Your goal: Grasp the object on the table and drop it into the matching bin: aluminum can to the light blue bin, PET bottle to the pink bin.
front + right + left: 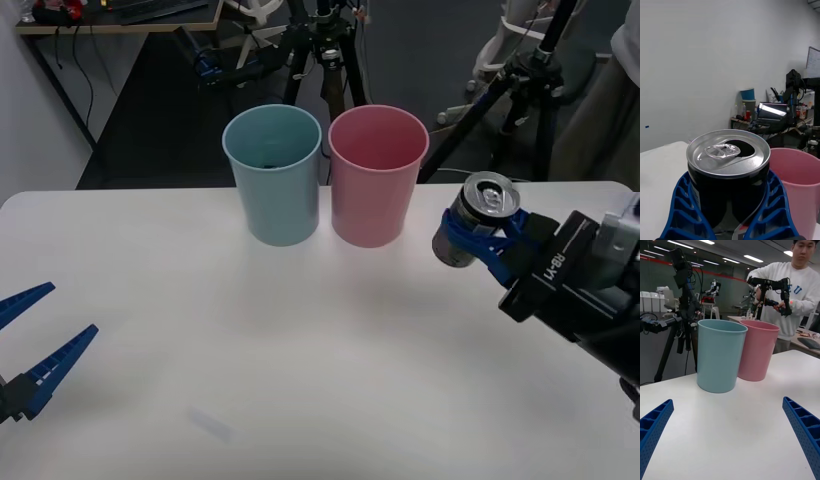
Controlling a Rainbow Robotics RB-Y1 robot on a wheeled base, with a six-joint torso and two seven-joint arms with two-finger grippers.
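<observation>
Front view: right gripper (478, 243) clamping aluminum can (472, 222)

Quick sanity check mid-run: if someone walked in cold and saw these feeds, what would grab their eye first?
First, the aluminum can, lifted off the table and clamped in the right gripper on the robot's right, its pull-tab top facing up. Next, the light blue bin and pink bin standing side by side at the table's far edge, pink one nearer the can. The left gripper waits open, low on the left.
</observation>
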